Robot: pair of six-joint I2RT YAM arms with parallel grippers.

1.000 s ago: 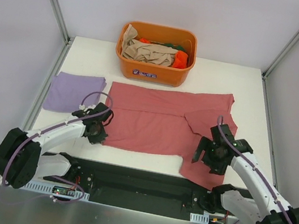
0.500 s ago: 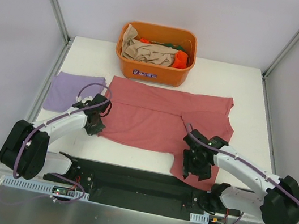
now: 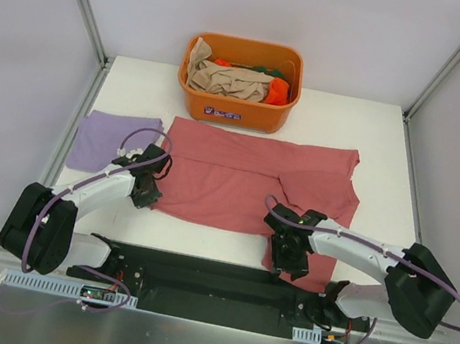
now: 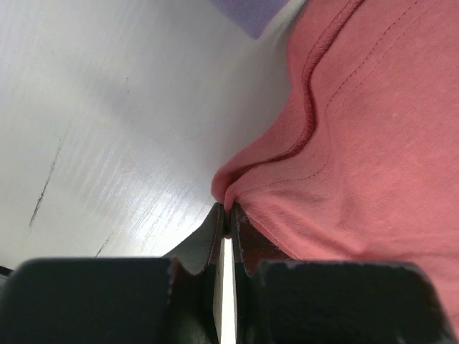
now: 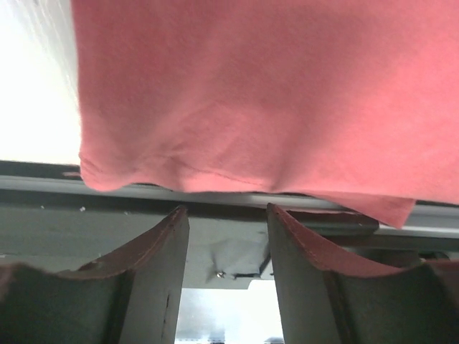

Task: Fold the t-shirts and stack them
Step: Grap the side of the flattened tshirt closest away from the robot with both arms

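A dusty rose-red t-shirt [image 3: 238, 178] lies spread across the middle of the table, its near right part hanging over the front edge. My left gripper [image 3: 149, 192] is shut on the shirt's near left edge [image 4: 237, 190], pinching a fold of cloth. My right gripper [image 3: 287, 250] is open over the shirt's near right hem [image 5: 237, 161], with nothing between its fingers. A folded pale lavender t-shirt [image 3: 112, 140] lies at the left. Beige, orange and green shirts [image 3: 236, 80] are heaped in the tub.
The rigid orange tub [image 3: 236, 109] stands at the back centre, just behind the rose shirt. The black base rail [image 3: 212, 279] runs along the table's near edge under the hanging cloth. Frame posts rise at the back corners.
My right arm has swung left and nearer, from the shirt's right sleeve to its near right hem. The shirt's near left edge has shifted slightly back. The left gripper moved slightly back with the cloth.
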